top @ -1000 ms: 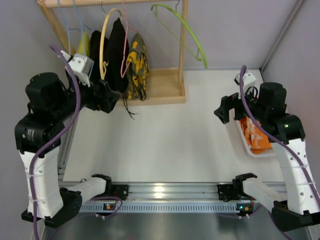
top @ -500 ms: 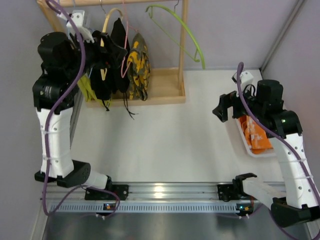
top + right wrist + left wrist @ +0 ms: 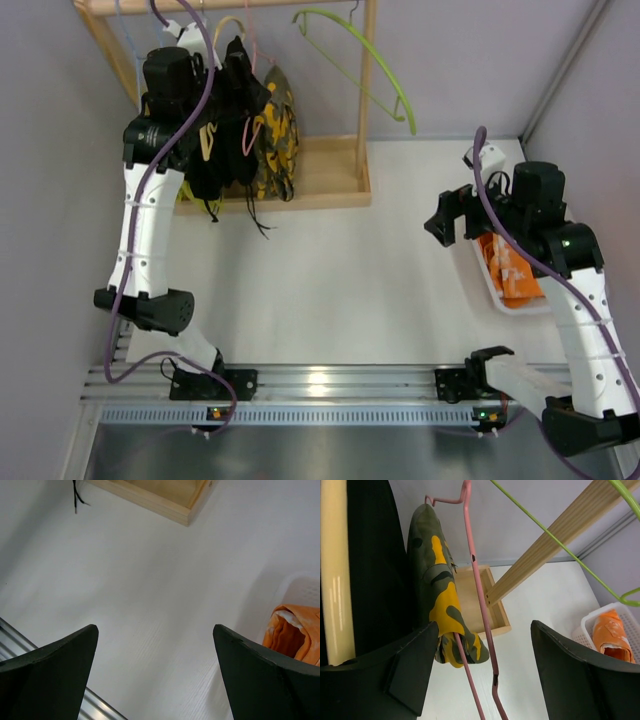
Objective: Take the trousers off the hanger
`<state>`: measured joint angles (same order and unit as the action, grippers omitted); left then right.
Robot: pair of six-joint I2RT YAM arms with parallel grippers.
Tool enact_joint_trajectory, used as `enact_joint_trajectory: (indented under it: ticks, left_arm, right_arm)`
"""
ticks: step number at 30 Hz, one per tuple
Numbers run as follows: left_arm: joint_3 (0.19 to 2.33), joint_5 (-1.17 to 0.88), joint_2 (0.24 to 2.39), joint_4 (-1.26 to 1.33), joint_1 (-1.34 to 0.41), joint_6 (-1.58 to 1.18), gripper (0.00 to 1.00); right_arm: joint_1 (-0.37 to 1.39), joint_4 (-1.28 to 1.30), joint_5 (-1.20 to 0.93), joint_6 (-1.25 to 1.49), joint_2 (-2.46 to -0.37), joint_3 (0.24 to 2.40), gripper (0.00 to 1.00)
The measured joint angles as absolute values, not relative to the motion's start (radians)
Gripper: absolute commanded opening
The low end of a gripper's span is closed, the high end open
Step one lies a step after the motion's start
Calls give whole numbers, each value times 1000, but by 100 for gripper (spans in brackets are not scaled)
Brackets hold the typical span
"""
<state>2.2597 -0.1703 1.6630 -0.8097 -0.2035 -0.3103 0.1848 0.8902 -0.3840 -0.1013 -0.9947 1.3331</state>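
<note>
The camouflage trousers (image 3: 275,135) hang on the thin pink hanger (image 3: 250,110) on the wooden rack. In the left wrist view the trousers (image 3: 437,592) hang just left of the pink wire (image 3: 479,595). My left gripper (image 3: 243,92) is raised to the rack and open. The two pink hanger wires pass between its jaws (image 3: 485,626) without touching the fingers. The trousers' lower end sits by the left finger (image 3: 395,670). My right gripper (image 3: 446,220) is open and empty above the white table (image 3: 155,627).
A black garment (image 3: 375,565) on a thick yellow hanger (image 3: 332,580) hangs just left of the trousers. A lime-green hanger (image 3: 365,55) hangs to the right by the rack's wooden post (image 3: 560,535). A white basket (image 3: 490,290) holding orange cloth (image 3: 295,635) stands at the right.
My left arm has swung forward and to the right, from beside the rack to the pink hanger, its open jaws now around the wire. The right arm has barely moved.
</note>
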Motion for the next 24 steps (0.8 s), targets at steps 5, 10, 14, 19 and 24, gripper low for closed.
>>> enact_joint_trajectory:
  ticks: [5, 10, 14, 19, 24]
  left_arm:
    - [2252, -251, 1703, -746, -199, -385, 78]
    - [2226, -385, 1716, -656, -197, -507, 66]
    - [2214, -454, 1728, -610, -197, -580, 59]
    - [2184, -515, 1737, -546, -193, -654, 56]
    - [2171, -582, 1766, -464, -173, -759, 52]
  right_arm:
    - [184, 886, -382, -101, -985, 1319, 100]
    - [184, 886, -379, -100, -982, 1307, 99]
    - [184, 885, -379, -100, -982, 1307, 99]
    - [184, 885, -384, -97, -984, 1307, 100]
    - [184, 885, -387, -97, -987, 1307, 99]
